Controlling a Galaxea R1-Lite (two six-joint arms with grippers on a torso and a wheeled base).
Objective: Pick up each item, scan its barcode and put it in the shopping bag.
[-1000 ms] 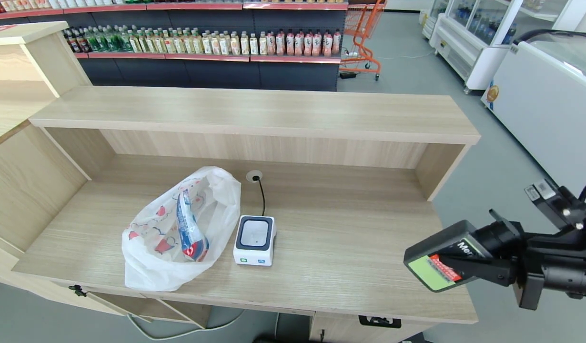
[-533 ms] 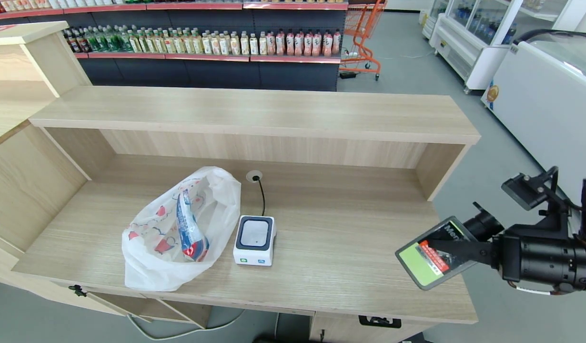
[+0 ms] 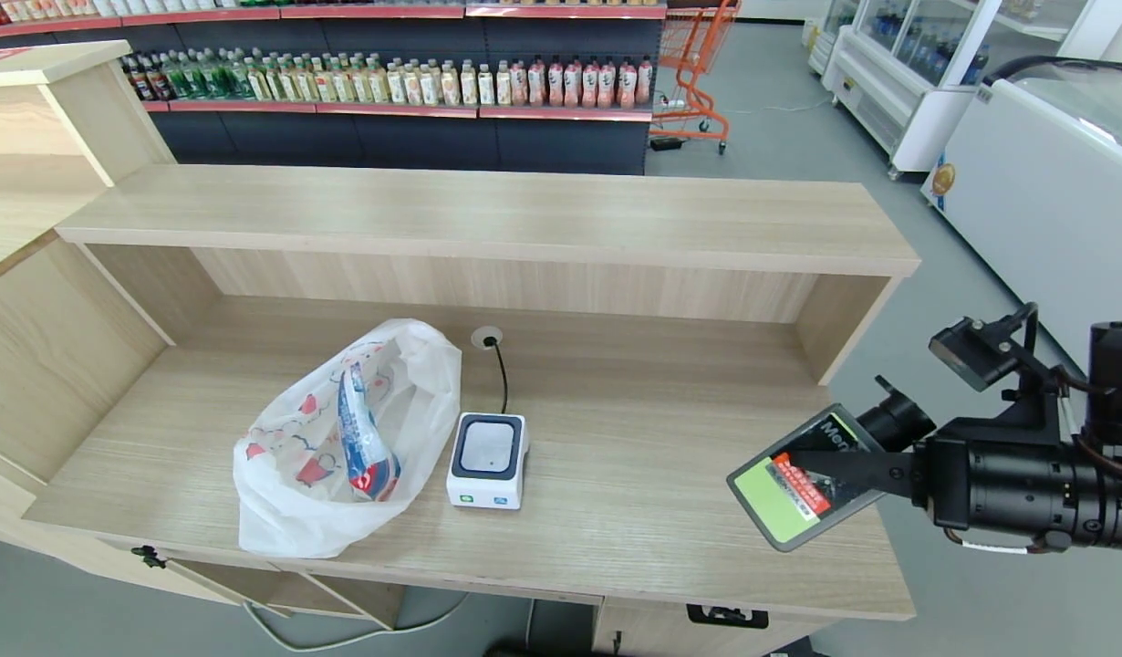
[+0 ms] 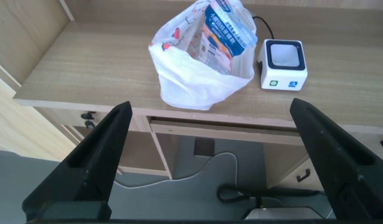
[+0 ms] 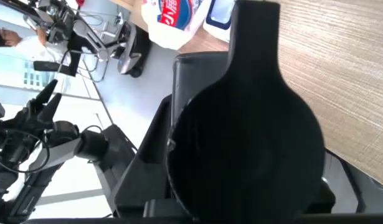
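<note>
The right hand point(image 3: 803, 474) pinches a flat dark pump bottle by one end, above the right end of the tabletop point(image 3: 652, 511), well apart from the scanner point(image 3: 487, 459) and shopping bag point(image 3: 287, 511). The bottle looks stiff, light and smooth-faced, so it could slip; the broad faces suit the grip

One desk point(image 3: 661, 474); one white shopping bag point(image 3: 287, 511); one blue packet point(image 3: 365, 443) inside; one scanner point(image 3: 488, 447); one black cable point(image 3: 503, 376); one dark pump bottle with a green label; two end effectors: right end effector point(image 3: 803, 470), left end effector point(image 4: 211, 107); one orange cart point(image 3: 698, 64); bottles point(image 3: 388, 82) too crowded to count.
</note>
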